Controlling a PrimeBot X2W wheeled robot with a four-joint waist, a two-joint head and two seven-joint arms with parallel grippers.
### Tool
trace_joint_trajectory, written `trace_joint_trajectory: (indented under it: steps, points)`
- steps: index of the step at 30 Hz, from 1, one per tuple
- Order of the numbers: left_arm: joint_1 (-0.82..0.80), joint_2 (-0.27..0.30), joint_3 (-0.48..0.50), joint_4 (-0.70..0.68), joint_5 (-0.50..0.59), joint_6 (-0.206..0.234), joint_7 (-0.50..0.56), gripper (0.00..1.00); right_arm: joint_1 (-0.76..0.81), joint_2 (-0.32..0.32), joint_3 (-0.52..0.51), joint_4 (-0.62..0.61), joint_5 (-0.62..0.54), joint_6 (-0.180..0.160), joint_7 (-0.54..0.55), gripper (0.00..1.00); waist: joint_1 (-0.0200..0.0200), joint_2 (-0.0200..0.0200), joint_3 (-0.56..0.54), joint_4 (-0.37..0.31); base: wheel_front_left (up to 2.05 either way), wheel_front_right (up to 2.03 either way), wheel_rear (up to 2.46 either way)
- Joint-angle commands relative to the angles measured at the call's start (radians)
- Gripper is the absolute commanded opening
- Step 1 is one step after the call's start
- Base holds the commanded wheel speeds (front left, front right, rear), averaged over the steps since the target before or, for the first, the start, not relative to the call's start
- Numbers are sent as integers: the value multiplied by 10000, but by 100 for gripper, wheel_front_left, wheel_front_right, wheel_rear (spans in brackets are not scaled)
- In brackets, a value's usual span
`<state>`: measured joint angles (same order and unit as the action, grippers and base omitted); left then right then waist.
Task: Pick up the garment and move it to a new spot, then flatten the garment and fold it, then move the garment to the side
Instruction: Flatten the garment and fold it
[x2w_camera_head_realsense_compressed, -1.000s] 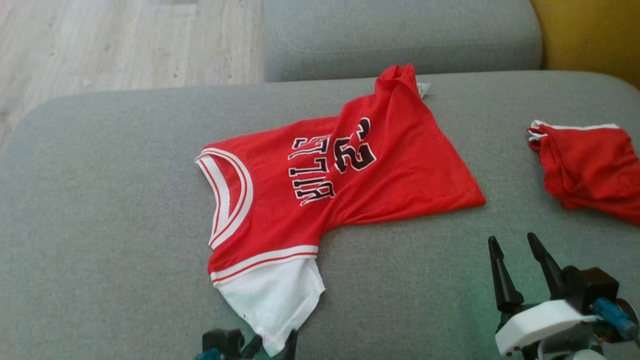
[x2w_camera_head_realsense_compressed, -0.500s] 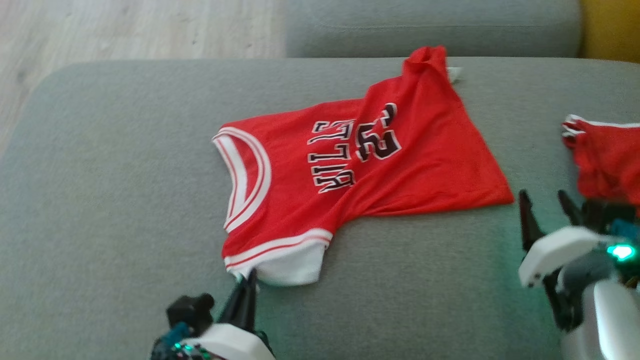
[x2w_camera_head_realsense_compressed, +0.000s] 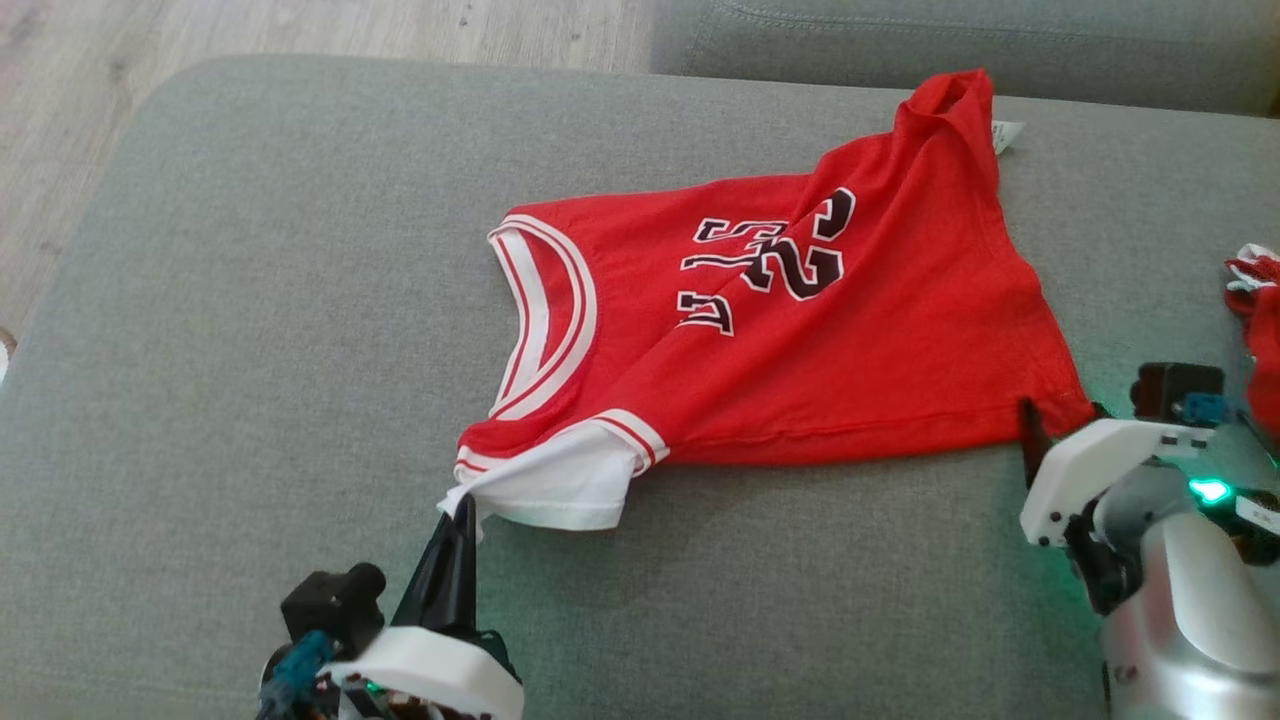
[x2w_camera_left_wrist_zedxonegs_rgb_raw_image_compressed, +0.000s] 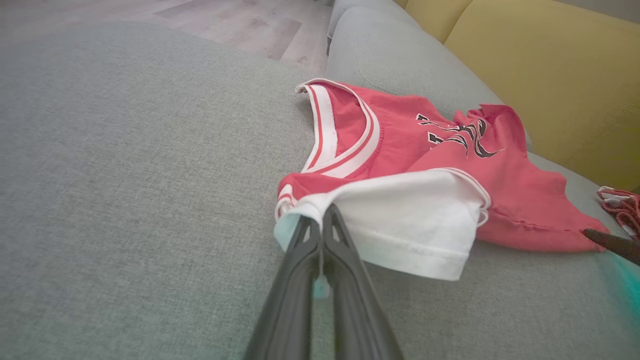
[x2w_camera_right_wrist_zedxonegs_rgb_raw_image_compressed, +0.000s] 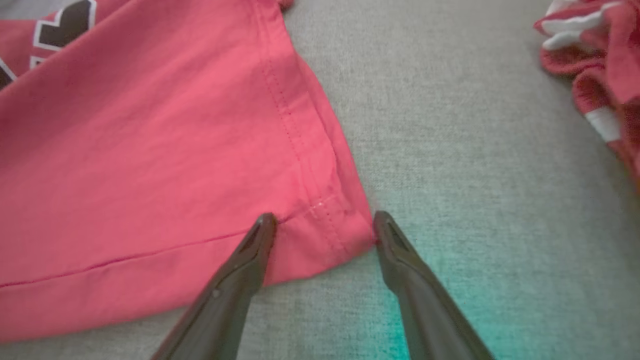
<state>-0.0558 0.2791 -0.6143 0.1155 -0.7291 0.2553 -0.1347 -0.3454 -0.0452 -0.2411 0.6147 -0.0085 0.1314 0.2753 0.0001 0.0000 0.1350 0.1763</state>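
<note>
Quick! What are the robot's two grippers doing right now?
Left gripper: closed, pinching the jersey's white sleeve corner.
Right gripper: open, fingers straddling the jersey's red hem corner, not gripping.

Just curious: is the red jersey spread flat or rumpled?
Rumpled: the jersey has folds hiding part of its lettering, and its far corner bunches up.

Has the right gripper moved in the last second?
Yes. Judged against the crumpled red-and-white garment lying at the right, the right gripper has advanced forward and left; its open jaws now straddle the red basketball jersey's hem corner.
</note>
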Motion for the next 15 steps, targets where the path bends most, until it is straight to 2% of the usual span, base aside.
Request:
trace_joint_trajectory:
  steps: [1, 2, 3, 4, 5, 6, 8, 15]
  points:
    - [-215, 216, 397, -373, 123, 76, -101, 0, -481, -51, 266, -162, 28, -7, 15, 100, -1, 0, 23, 4, 0, 0, 0]
    - [-213, 220, 401, -408, 124, 92, -105, 0, -560, -51, 306, -10, 22, -7, 29, 100, -1, 0, 39, 1, 0, 0, 0]
    - [-212, 228, 403, -436, 126, 105, -107, 0, -633, -51, 350, 137, 30, -7, 46, 87, -1, 0, 52, -6, 0, 0, 0]
    - [-210, 236, 407, -461, 128, 117, -110, 0, -700, -51, 409, 280, 82, -7, 56, 56, -1, 0, 62, -16, 0, 0, 0]
    - [-210, 245, 413, -483, 128, 129, -112, 0, -761, -51, 468, 411, 149, -7, 53, 41, -1, 0, 70, -28, 0, 0, 0]
    - [-215, 257, 420, -500, 132, 141, -117, 0, -819, -51, 547, 522, 221, -7, 30, 31, -1, 0, 77, -44, 0, 0, 0]
    - [-246, 279, 449, -539, 147, 157, -159, 0, -920, -51, 651, 646, 361, -7, -163, 0, -1, 0, 85, -78, 0, 0, 0]
    - [-641, 555, 660, -896, 326, 180, -294, 0, -1192, -51, 932, 426, 816, -7, -1373, 0, -1, 0, -256, -314, 0, 0, 0]
